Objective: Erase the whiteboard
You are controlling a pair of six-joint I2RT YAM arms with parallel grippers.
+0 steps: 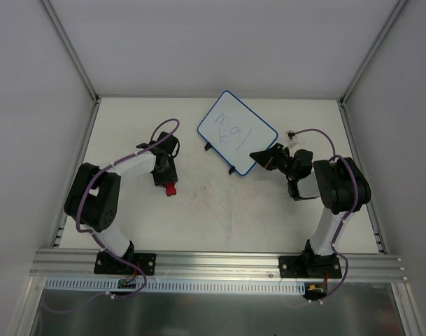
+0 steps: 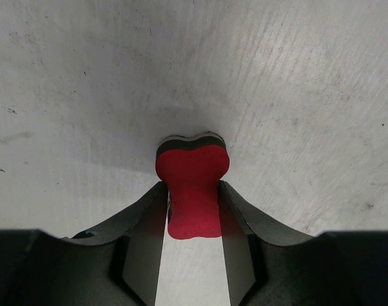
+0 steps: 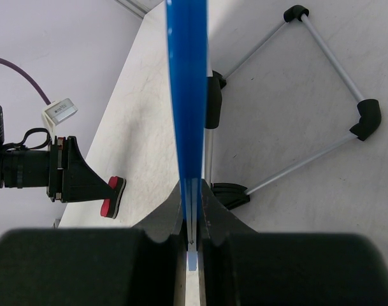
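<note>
The whiteboard sits at the far middle of the table, turned cornerwise with one corner near the back wall. The right gripper is clamped tight on its near-right blue rim. The left gripper, nearly closed, pinches the waist of the red eraser just left of the board, with bare tabletop between the arms; the dark marker scrawl on the board is too loose to read
</note>
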